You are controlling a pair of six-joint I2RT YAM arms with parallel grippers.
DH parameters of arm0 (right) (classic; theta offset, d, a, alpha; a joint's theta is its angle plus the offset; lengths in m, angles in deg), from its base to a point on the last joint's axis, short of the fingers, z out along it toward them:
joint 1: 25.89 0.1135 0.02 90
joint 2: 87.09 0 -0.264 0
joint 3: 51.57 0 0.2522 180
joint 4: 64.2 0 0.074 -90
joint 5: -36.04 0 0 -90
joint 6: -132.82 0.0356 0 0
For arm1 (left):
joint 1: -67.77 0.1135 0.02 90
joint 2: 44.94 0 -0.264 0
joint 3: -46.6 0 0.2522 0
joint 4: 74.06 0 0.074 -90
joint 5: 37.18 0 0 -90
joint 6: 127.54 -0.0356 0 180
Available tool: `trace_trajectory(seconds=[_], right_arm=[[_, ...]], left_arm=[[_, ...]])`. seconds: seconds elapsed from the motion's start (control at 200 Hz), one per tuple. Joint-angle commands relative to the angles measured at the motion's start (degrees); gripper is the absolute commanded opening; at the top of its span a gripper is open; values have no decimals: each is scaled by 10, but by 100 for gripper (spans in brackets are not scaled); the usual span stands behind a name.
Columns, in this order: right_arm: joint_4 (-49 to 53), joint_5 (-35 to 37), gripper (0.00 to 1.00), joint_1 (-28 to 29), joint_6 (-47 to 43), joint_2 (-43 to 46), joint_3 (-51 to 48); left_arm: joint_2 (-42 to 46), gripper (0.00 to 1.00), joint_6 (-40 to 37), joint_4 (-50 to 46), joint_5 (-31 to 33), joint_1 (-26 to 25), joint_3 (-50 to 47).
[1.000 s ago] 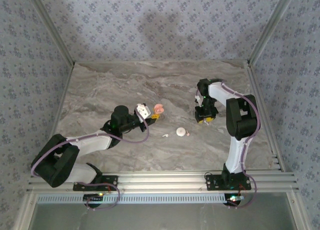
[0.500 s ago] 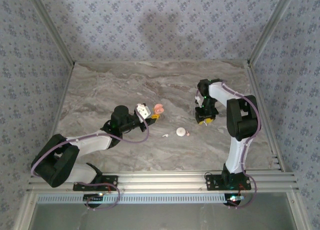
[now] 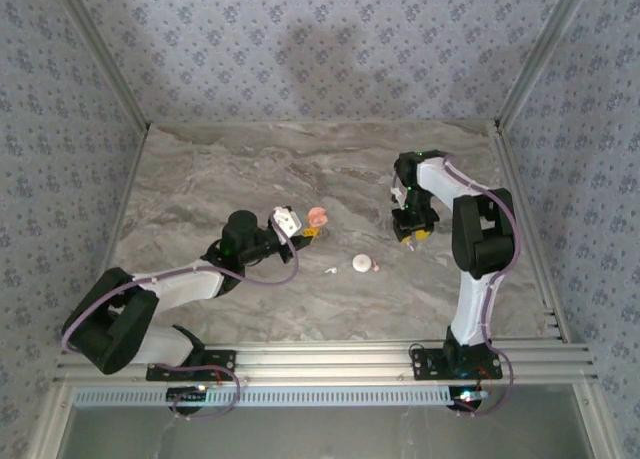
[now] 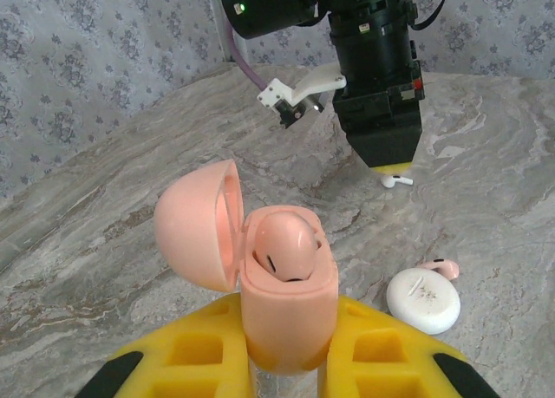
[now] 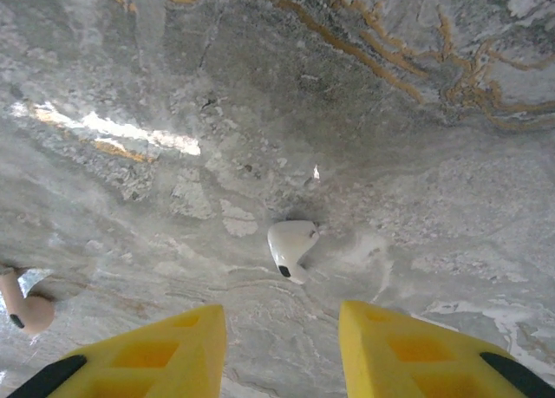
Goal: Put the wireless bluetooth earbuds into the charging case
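Alignment is looking good: your right gripper (image 5: pixel 279 316) is hovering part-open and empty, the white earbud (image 5: pixel 292 246) lying on the table (image 5: pixel 434 112) just ahead of its fingertips. You're wanting to lower straight and close across the bud's body, while your left gripper (image 4: pixel 286 337) is clamping the open charging case (image 4: pixel 290 277).

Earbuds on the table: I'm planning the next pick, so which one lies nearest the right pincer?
The white earbud, lying just ahead of the open right pincer; the pink earbud lies well off to one side.
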Motion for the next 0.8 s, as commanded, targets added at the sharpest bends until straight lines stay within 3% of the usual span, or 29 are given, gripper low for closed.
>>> trace_trajectory(seconds=[0.0, 0.794], right_arm=[[18, 5, 40, 1, -13, -20, 16], [-3, 3, 35, 1, -19, -52, 15]], left_arm=[[11, 11, -9, -1, 3, -4, 17], [11, 11, -9, -5, 4, -4, 18]])
